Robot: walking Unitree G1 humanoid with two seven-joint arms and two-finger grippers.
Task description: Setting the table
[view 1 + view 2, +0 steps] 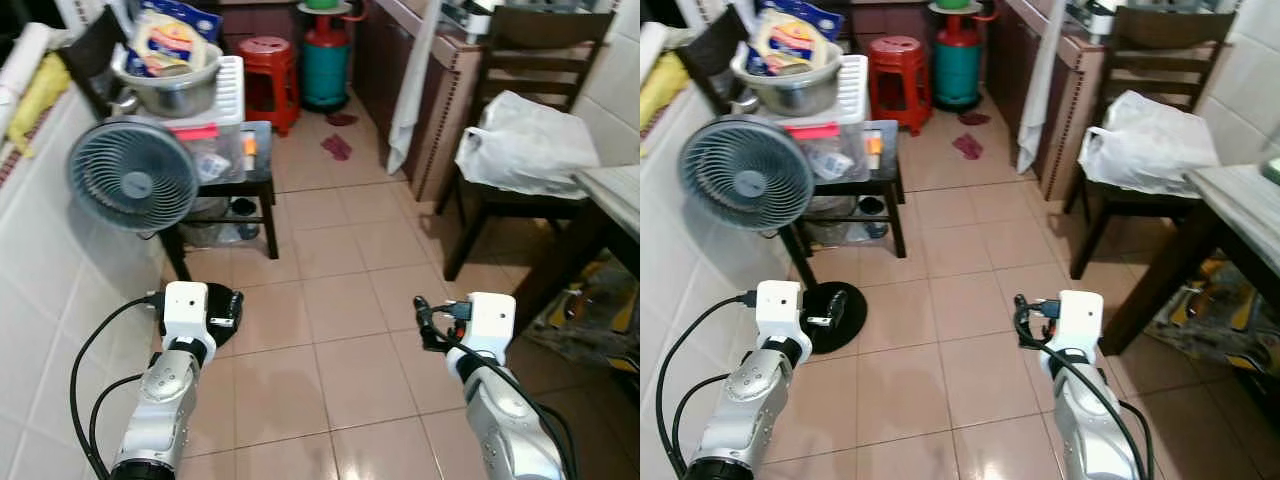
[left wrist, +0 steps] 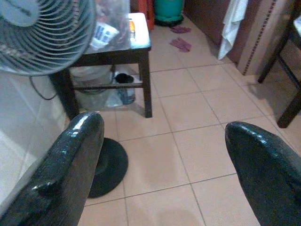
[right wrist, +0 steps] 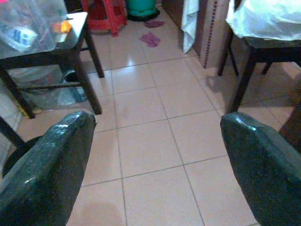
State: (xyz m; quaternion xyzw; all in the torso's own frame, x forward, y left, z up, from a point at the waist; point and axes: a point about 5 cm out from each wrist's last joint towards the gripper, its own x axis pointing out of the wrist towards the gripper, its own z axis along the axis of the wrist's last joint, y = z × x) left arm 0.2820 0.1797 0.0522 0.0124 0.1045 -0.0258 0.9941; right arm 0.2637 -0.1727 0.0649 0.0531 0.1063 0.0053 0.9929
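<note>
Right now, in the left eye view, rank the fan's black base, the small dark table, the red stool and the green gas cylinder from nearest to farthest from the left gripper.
1. Fan's black base, on the floor right beside the left gripper.
2. Small dark table, ahead by the wall on the robot's left.
3. Red stool, beyond the table.
4. Green gas cylinder, just right of the stool; slightly farther, nearly level with it.

This is a lived-in home kitchen with a dining corner. Peach floor tiles (image 1: 330,310) run ahead toward a green gas cylinder (image 1: 326,62) and a red plastic stool (image 1: 270,75) at 12 o'clock. At 10 o'clock, a dark side table (image 1: 245,185) carries a metal bowl (image 1: 170,88) holding packets, with a standing fan (image 1: 122,175) beside it. At 2 o'clock, a wooden chair (image 1: 520,120) holds a white plastic bag (image 1: 525,145) next to a dining surface (image 1: 615,190). A white cloth (image 1: 412,90) hangs from the cabinets.
</note>
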